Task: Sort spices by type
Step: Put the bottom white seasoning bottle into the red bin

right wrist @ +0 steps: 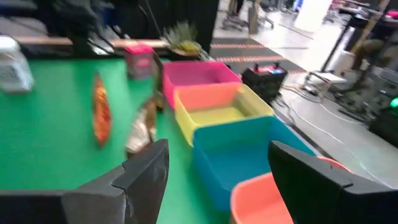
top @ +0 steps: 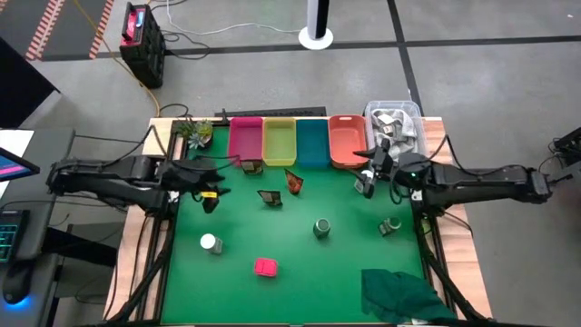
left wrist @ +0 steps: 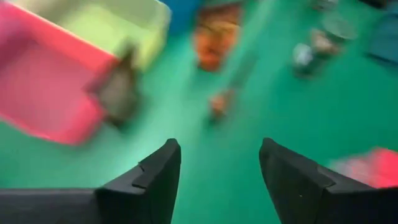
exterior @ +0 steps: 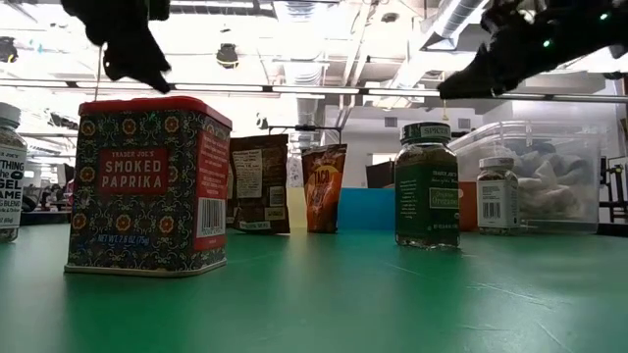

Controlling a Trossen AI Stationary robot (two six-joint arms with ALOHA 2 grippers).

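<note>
Spices are spread over the green mat. A pink tin (top: pixel 265 266) stands near the near edge and reads as smoked paprika (exterior: pixel 147 186) in the low view. A white-capped jar (top: pixel 210 242) stands to its left. A green-lidded jar (top: pixel 322 227) and a smaller jar (top: pixel 390 225) stand to the right. Three packets (top: pixel 251 166) (top: pixel 270 197) (top: pixel 293 180) stand upright near the bins. My left gripper (top: pixel 211 200) (left wrist: pixel 221 168) hovers open above the mat's left part. My right gripper (top: pixel 366 184) (right wrist: pixel 217 162) hovers open in front of the orange bin.
Pink (top: pixel 245 138), yellow (top: pixel 279 141), blue (top: pixel 311 141) and orange (top: pixel 346 139) bins line the far edge. A clear tub (top: pixel 396 127) holding more items sits at the far right corner. A small plant (top: pixel 198 133) is at the far left, and a dark green cloth (top: pixel 404 292) lies at the near right.
</note>
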